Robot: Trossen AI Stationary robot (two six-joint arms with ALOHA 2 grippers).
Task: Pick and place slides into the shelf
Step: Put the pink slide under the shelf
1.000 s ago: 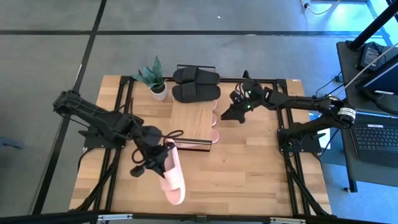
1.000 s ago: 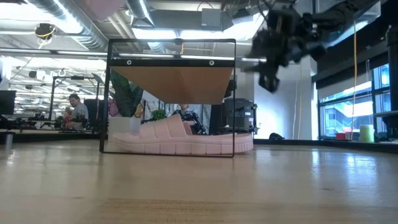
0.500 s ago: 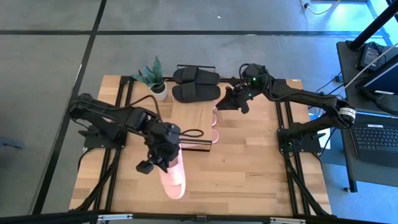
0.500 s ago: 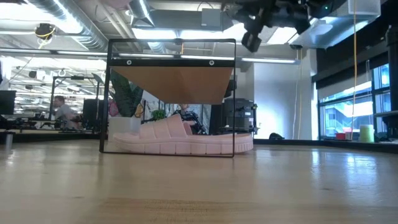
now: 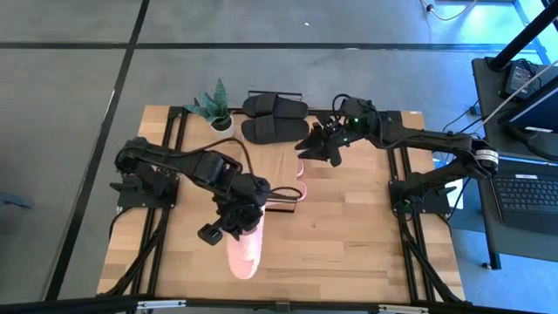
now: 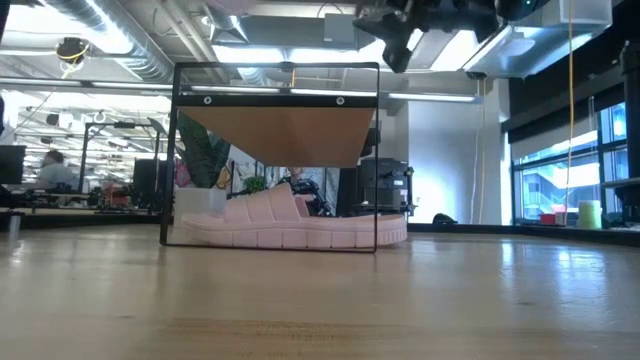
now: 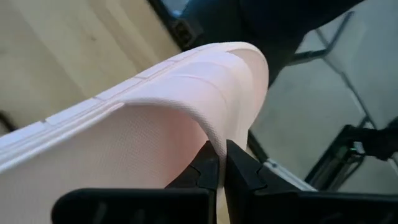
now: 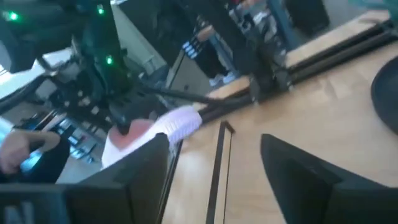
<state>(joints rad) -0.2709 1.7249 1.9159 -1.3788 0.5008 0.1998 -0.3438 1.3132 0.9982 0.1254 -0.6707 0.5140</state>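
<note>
From above, the left gripper was pinched on a pink slide just in front of the shelf, while the right gripper, fingers spread and empty, hovered at the shelf's right rear corner beside the black slides. At table height, another pink slide lay under the shelf. The left wrist camera showed fingertips clamping the strap. The right wrist camera showed wide-apart fingers.
</note>
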